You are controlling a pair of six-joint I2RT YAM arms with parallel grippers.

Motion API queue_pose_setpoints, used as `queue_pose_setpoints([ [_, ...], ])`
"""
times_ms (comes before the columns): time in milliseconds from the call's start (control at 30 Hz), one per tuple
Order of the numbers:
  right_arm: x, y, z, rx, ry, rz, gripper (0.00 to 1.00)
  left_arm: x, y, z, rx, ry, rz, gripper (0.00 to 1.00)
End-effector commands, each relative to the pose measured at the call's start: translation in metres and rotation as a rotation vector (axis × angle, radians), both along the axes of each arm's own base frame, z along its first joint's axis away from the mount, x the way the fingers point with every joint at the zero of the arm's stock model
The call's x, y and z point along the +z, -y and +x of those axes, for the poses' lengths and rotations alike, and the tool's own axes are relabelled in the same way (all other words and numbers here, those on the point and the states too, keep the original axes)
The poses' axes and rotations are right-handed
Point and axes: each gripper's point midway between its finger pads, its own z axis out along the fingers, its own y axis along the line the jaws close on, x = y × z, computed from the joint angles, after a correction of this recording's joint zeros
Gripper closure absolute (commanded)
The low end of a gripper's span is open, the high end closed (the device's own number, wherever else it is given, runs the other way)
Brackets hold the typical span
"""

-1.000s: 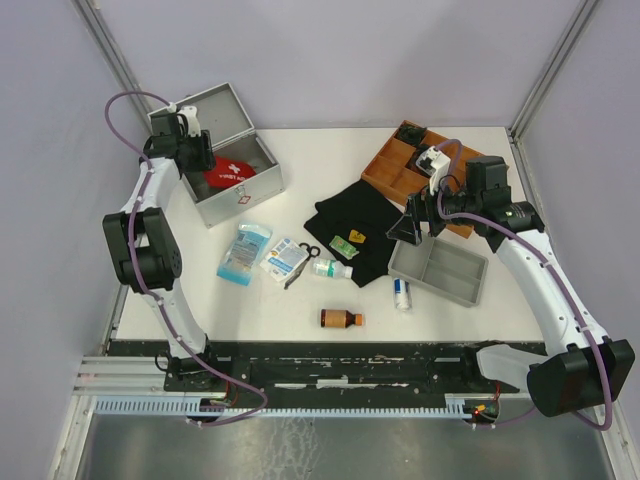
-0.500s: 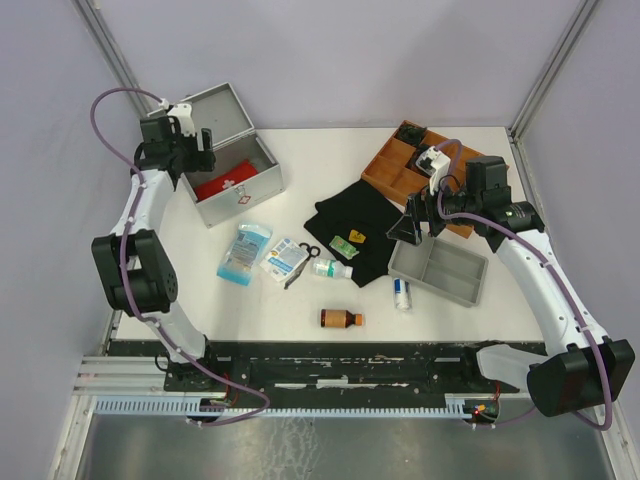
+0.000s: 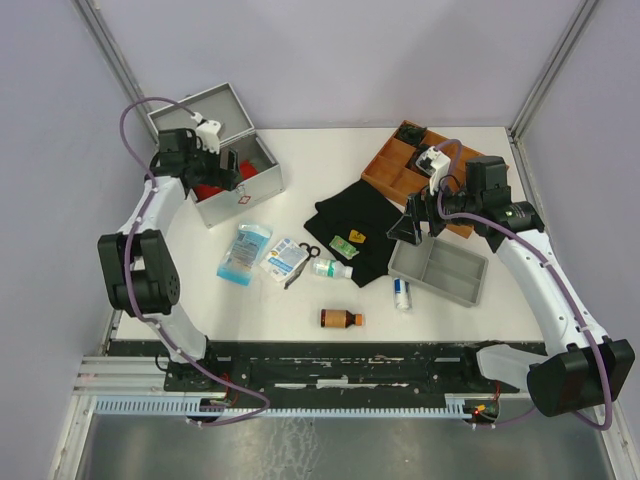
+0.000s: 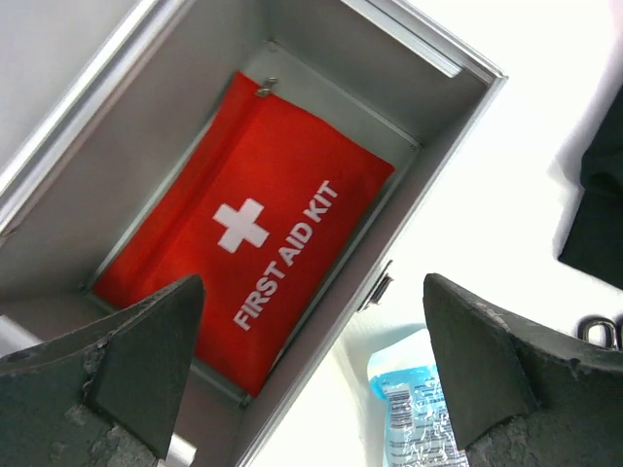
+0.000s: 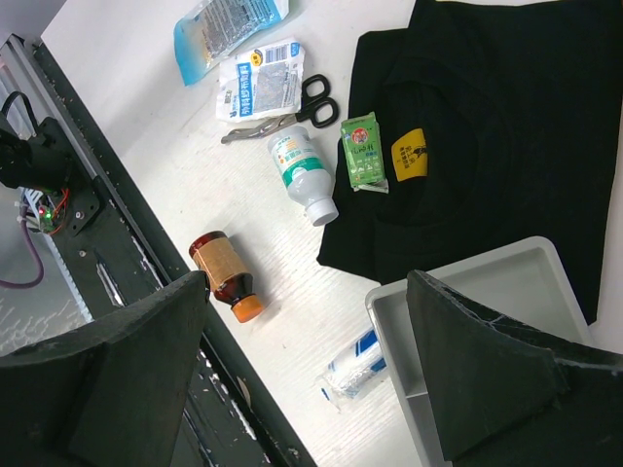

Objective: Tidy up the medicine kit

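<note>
The medicine kit [image 3: 245,195] sits open at the far left corner of the bench [image 3: 300,300], with its lid tipped back. The left gripper [image 4: 311,292] hovers over the kit's interior, fingers spread wide and empty. Beneath it a red first aid pouch [image 4: 243,253] lies flat on the kit's floor. Well right of the kit, the right gripper [image 5: 307,292] hangs with fingers apart (nothing held) above a grey divided tray [image 5: 487,282] and a black cloth [image 5: 487,117].

We read "FIRST AID KIT" in white capitals beside a white cross on the red pouch [image 4: 263,243]; nothing else was legible to us.
</note>
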Motion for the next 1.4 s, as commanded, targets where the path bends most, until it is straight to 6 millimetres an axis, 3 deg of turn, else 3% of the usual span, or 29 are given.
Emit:
queue_pose_setpoints([
  [0,0.003,0.002,0.003,-0.004,0.028,-0.008,0.09,-0.018,0.024,-0.001,-0.135,-0.012,0.039,0.00],
  [200,0.003,0.002,0.003,0.000,0.026,-0.010,0.09,-0.039,0.035,-0.005,-0.177,-0.057,0.068,0.02],
  [367,0.002,0.002,0.003,0.001,0.024,-0.011,0.09,-0.048,0.039,-0.016,-0.211,-0.079,0.110,0.12],
  [633,0.000,0.002,0.004,0.002,0.016,-0.013,0.09,-0.064,0.059,-0.060,-0.316,-0.124,0.148,0.30],
  [967,-0.002,0.001,0.005,0.005,0.006,-0.013,0.08,-0.071,0.086,-0.106,-0.427,-0.123,0.223,0.36],
  [1200,-0.003,0.001,0.005,0.005,0.002,-0.014,0.08,-0.069,0.077,-0.123,-0.490,-0.105,0.352,0.44],
  [1367,-0.003,0.001,0.005,0.005,0.001,-0.015,0.08,-0.073,0.050,-0.124,-0.488,-0.128,0.521,0.52],
])
